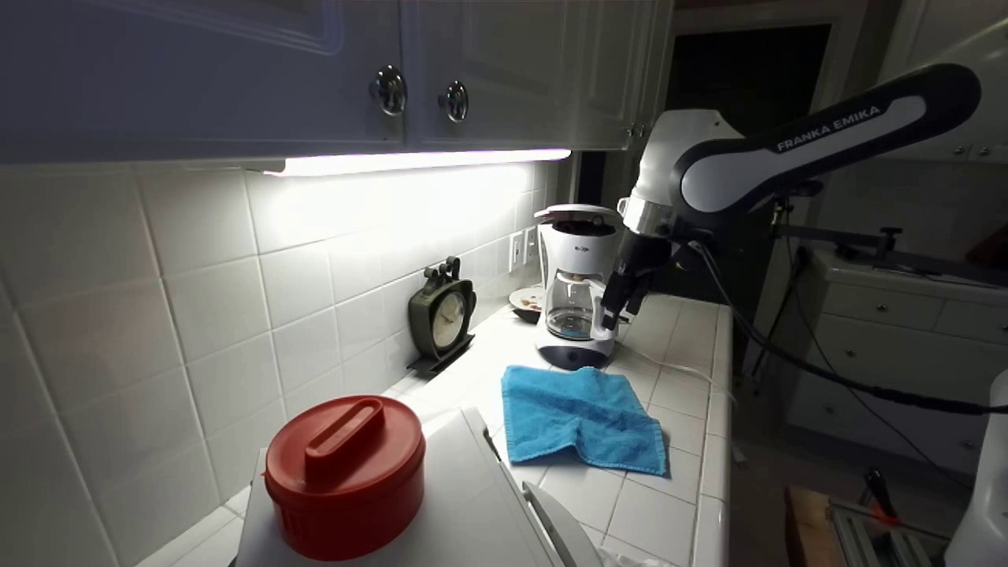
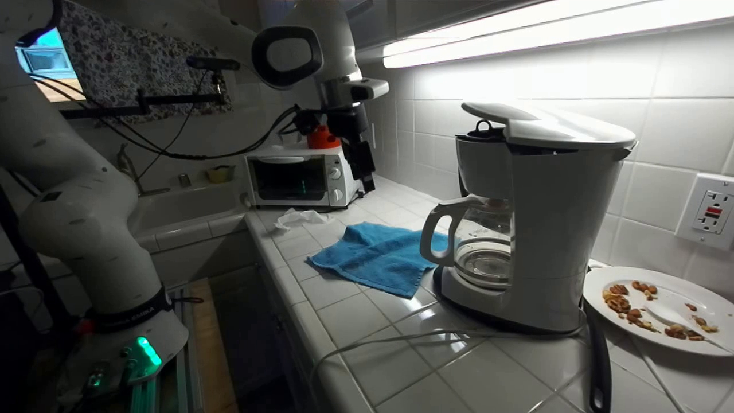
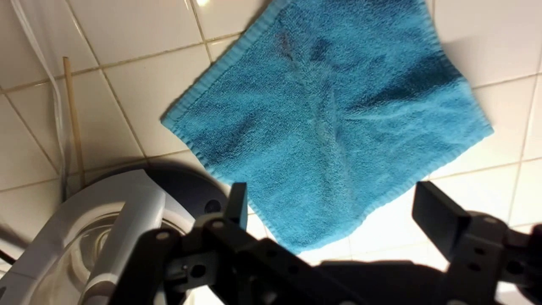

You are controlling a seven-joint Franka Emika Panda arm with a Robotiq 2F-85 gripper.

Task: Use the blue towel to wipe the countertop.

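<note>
Hovering gripper (image 3: 332, 206) (spread); towel (image 1: 579, 413) below.

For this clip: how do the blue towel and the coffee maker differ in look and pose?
The blue towel is turquoise cloth; the coffee maker is mostly white and hard-bodied. The blue towel lies spread out and rumpled, while the coffee maker stands upright. Both rest on the tiled countertop.
</note>
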